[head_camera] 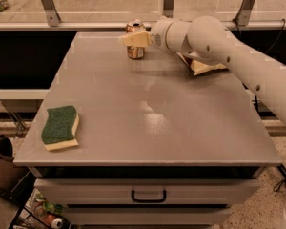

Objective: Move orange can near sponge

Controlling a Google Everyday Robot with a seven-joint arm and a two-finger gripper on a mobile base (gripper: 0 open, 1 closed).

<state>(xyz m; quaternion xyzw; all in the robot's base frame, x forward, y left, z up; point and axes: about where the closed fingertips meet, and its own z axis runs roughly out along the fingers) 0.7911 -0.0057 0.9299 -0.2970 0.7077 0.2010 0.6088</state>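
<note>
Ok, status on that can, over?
Hand at the orange can, far edge of table. Can upright. Sponge at near-left corner. Nothing in the way between them.
</note>
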